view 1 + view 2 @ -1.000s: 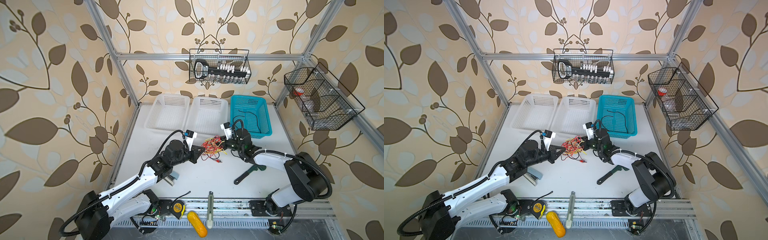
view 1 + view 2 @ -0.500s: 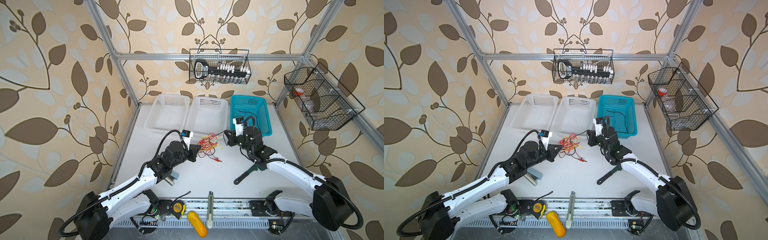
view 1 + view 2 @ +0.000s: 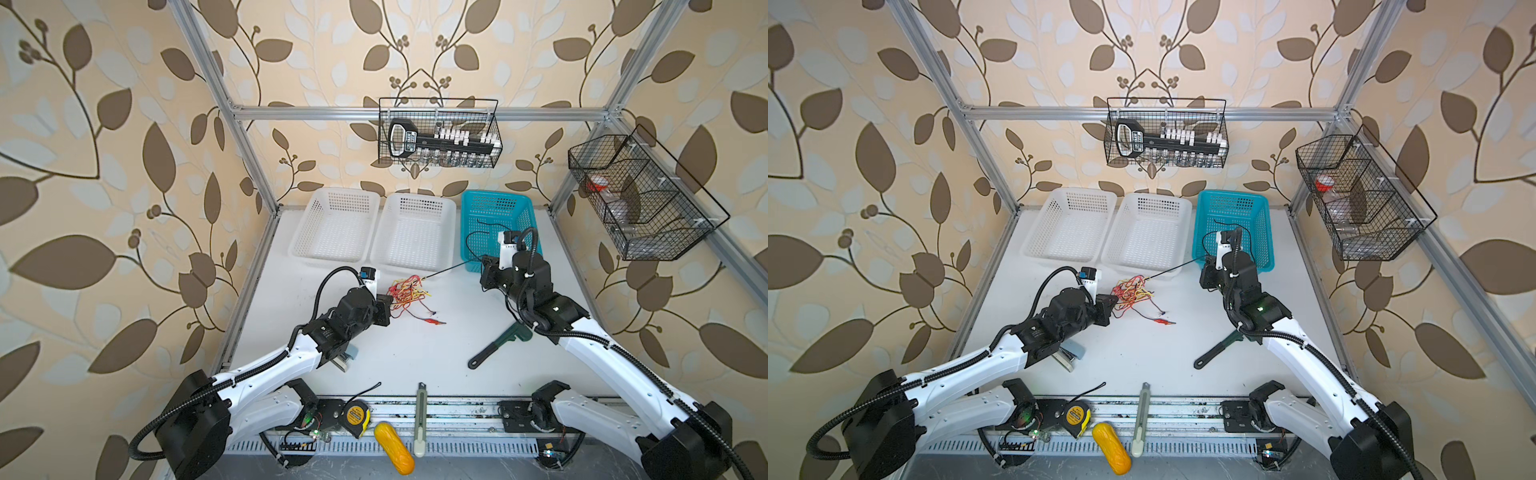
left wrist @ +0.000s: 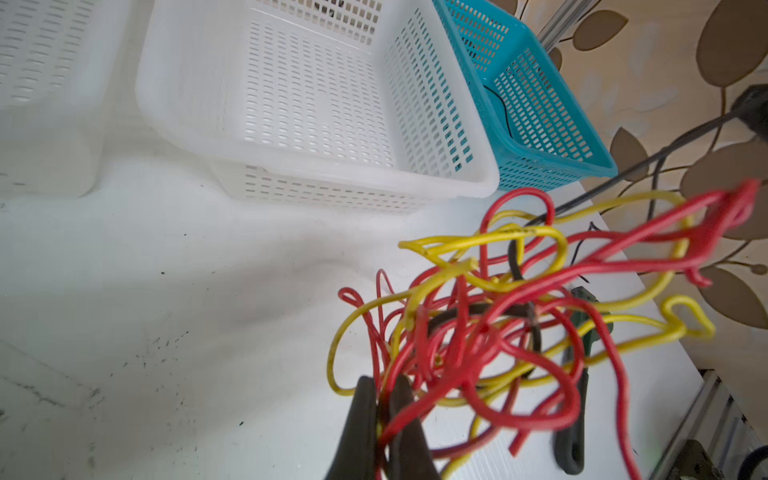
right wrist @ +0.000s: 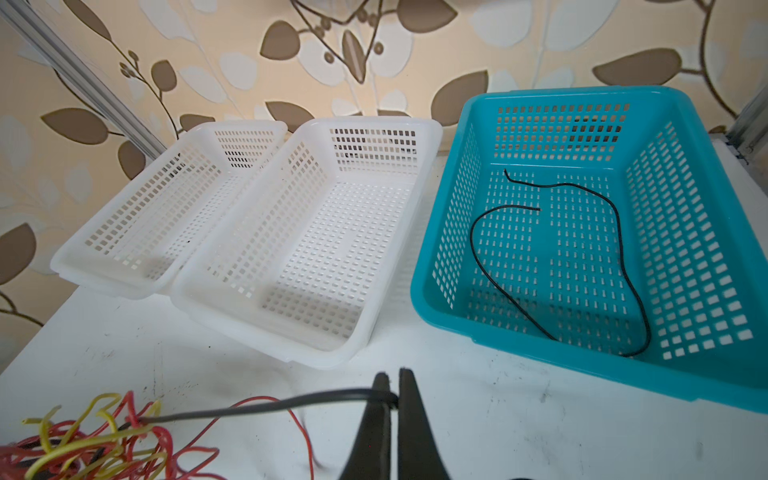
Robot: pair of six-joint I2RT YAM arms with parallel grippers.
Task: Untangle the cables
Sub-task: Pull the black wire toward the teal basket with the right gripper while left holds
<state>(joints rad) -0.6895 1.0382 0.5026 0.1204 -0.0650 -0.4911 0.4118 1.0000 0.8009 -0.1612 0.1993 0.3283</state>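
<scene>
Gripping black cable (image 5: 266, 405) taut, right jaws; left jaws on tangle (image 3: 409, 291)

Robot laboratory booth. Aluminium frame (image 3: 415, 111), leaf wallpaper (image 3: 104, 124), white table (image 3: 415, 345). Two robot arms (image 3: 270, 365) mounted on a front rail (image 3: 457, 409). Plastic baskets (image 3: 328, 259) just beyond the right pincer (image 3: 484, 266); wire racks (image 3: 436, 99) above those; wrench (image 3: 498, 345) and tape measure (image 3: 357, 417) behind the pincer.
</scene>
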